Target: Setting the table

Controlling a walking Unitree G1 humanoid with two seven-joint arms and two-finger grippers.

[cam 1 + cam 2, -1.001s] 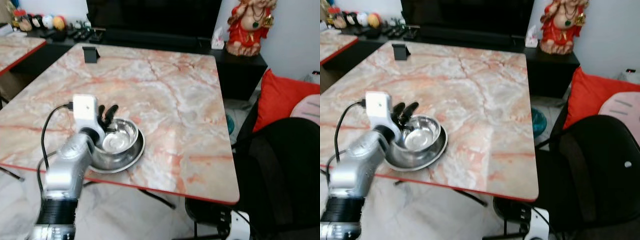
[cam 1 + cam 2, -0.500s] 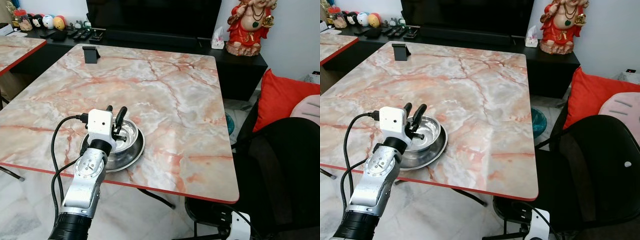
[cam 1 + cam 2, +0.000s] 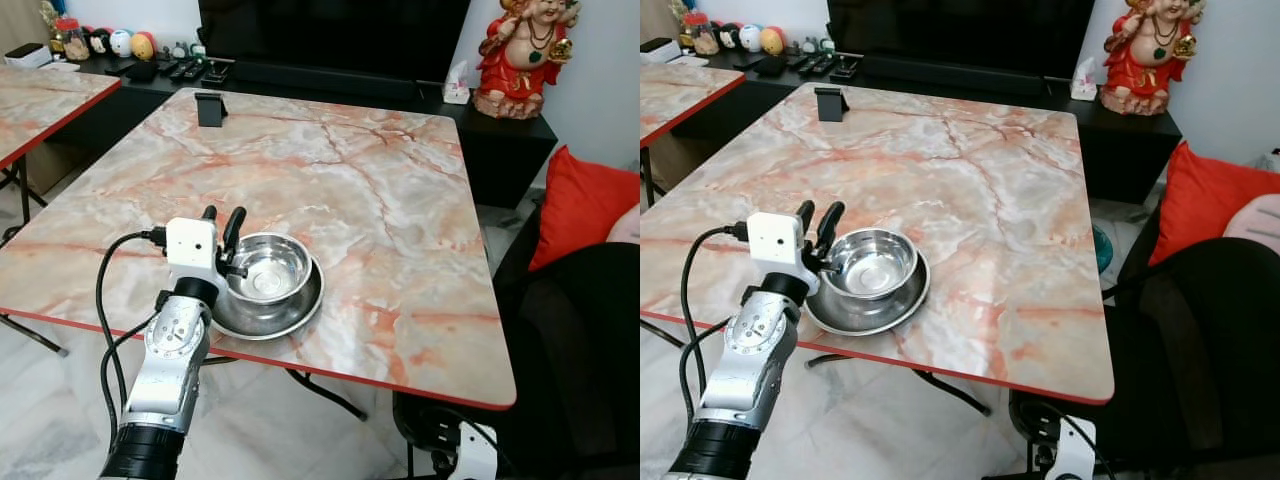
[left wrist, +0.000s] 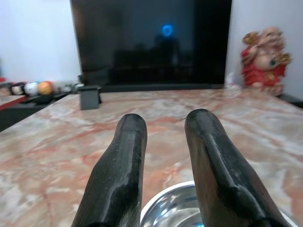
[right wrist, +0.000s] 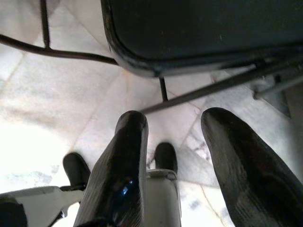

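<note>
A steel bowl [image 3: 268,272] rests inside a shallow steel plate [image 3: 300,315] near the front edge of the marble table [image 3: 350,180]. My left gripper [image 3: 222,222] stands open just left of the bowl's rim, its fingers pointing up and away over the table, with nothing between them. In the left wrist view the gripper [image 4: 163,127] has the bowl's rim [image 4: 165,208] low between its two fingers [image 4: 120,161]. The right gripper [image 5: 173,127] hangs open over the floor beside a black chair base [image 5: 189,28].
A small black stand [image 3: 209,108] sits at the table's far left corner. Behind are a TV unit and a red statue [image 3: 525,55]. A black chair [image 3: 580,350] and a red cushion [image 3: 580,205] stand to the right, and a second marble table [image 3: 40,95] to the left.
The camera has shifted, sliding the whole scene rightward. My left gripper rose slightly and turned a little at the bowl's left side. Bowl and plate stay put.
</note>
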